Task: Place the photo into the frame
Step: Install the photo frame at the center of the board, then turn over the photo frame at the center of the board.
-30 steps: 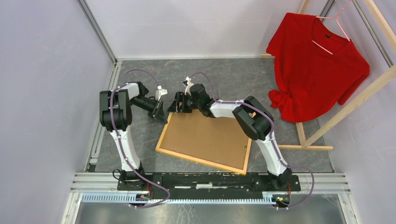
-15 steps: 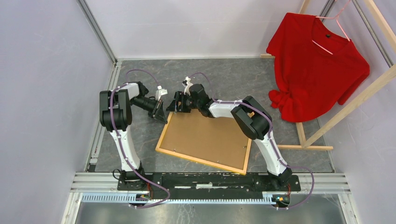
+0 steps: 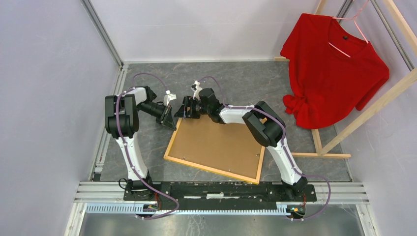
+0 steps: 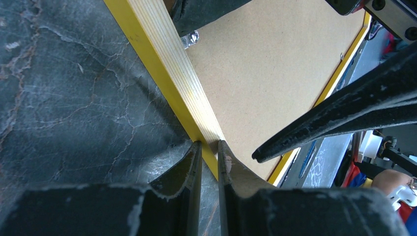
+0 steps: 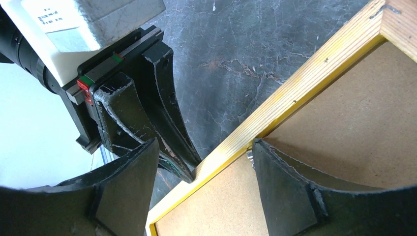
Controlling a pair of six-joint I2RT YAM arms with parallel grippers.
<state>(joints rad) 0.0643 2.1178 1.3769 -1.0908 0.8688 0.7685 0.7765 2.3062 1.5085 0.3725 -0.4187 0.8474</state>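
Observation:
The frame (image 3: 211, 170) lies face down on the dark table, wood back up, yellow showing along its rim (image 4: 167, 64). A brown fibreboard backing panel (image 3: 216, 145) fills it. The photo is hidden. My left gripper (image 3: 169, 121) is shut on the frame's far left rail, pinching the wood between its fingertips (image 4: 209, 143). My right gripper (image 3: 186, 112) stands open astride the same rail (image 5: 305, 83) just beside it. One finger is over the backing panel next to a small metal tab (image 5: 249, 156), the other over the table outside. In the right wrist view the gripper (image 5: 204, 147) holds nothing.
A red shirt (image 3: 334, 64) hangs from a wooden rack (image 3: 373, 105) at the right, its base bar lying close to the frame's right side. Aluminium rails (image 3: 105, 132) and grey walls bound the table on the left and back.
The right gripper has crept a little to the left along the frame's left rail, closer to the left gripper. The left gripper and the frame have stayed put.

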